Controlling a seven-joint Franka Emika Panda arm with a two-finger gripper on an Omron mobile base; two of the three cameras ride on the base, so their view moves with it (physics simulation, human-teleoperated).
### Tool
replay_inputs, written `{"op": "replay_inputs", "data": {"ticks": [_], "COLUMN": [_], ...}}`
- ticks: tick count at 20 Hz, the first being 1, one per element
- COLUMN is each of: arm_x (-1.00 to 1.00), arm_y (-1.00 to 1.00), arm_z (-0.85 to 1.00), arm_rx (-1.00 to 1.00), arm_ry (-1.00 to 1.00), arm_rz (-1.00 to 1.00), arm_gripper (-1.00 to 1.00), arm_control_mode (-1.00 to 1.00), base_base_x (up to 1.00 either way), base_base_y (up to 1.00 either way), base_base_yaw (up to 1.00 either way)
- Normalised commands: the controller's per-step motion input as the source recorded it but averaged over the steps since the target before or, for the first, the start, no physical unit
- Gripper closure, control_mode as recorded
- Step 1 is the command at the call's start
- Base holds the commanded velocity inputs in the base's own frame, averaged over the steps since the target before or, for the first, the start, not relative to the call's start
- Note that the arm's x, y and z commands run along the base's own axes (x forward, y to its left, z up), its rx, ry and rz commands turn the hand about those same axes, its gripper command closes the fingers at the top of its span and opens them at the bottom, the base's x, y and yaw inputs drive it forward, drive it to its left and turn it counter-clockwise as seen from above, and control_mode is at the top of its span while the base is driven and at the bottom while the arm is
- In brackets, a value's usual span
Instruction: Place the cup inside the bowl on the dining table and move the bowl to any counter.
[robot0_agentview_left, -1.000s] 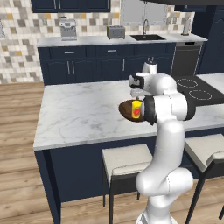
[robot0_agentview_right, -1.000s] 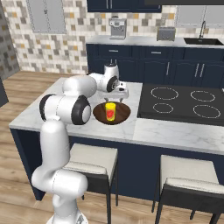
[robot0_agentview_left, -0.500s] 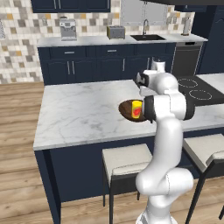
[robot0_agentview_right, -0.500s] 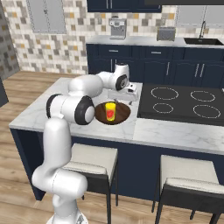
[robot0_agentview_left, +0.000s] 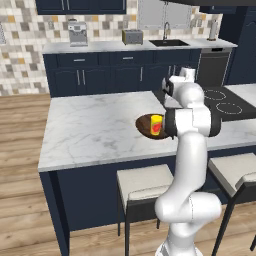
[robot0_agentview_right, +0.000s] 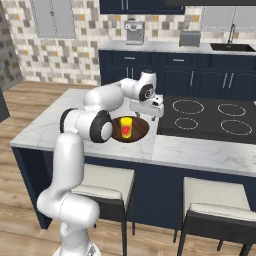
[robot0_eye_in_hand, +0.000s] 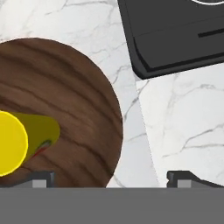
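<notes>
the pincer (robot0_agentview_right: 150, 111) has swung from above the cup (robot0_agentview_right: 126, 127) toward the cooktop (robot0_agentview_right: 210, 116).

The little yellow cup (robot0_agentview_right: 126, 127) stands up inside the round brown bowl (robot0_agentview_right: 139, 131), near the surface's (robot0_agentview_left: 90, 130) front edge.

cooktop (robot0_agentview_right: 210, 116): black, four ring burners, set flush in marble
stools (robot0_agentview_right: 105, 181): two, pale cushions, dark legs, tucked under the near edge
coffee machine (robot0_agentview_left: 77, 33): silver, against the backsplash
toaster (robot0_agentview_left: 132, 36): silver, right of the coffee machine
sink (robot0_agentview_left: 169, 43): dark basin with faucet behind
dishwasher (robot0_agentview_left: 212, 65): dark front, below the sink side
floor (robot0_agentview_left: 20, 130): wood planks
</notes>
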Motion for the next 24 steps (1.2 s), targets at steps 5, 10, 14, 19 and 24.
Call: {"op": "replay_inputs", "data": {"ticks": [5, 10, 14, 19, 24], "arm_x": [0.00, 0.00, 0.00, 0.00, 0.00], "arm_y": [-0.07, -0.10, -0.08, -0.03, -0.03], "arm_z": [-0.01, -0.16, -0.19, -0.15, 0.00], "arm_rx": [0.17, 0.11, 0.09, 0.10, 0.14], "arm_ry": [-0.03, -0.05, -0.05, -0.04, 0.00], "arm_rz": [0.00, 0.00, 0.00, 0.00, 0.00], "arm_gripper": [-1.00, -1.00, -1.00, -1.00, -1.00], "arm_control_mode": [-1.00, -1.00, -1.00, -1.00, -1.00], "base_base_x": [0.00, 0.00, 0.00, 0.00, 0.00], "base_base_y": [0.00, 0.00, 0.00, 0.00, 0.00], "base_base_yaw": [0.00, 0.00, 0.00, 0.00, 0.00]}}
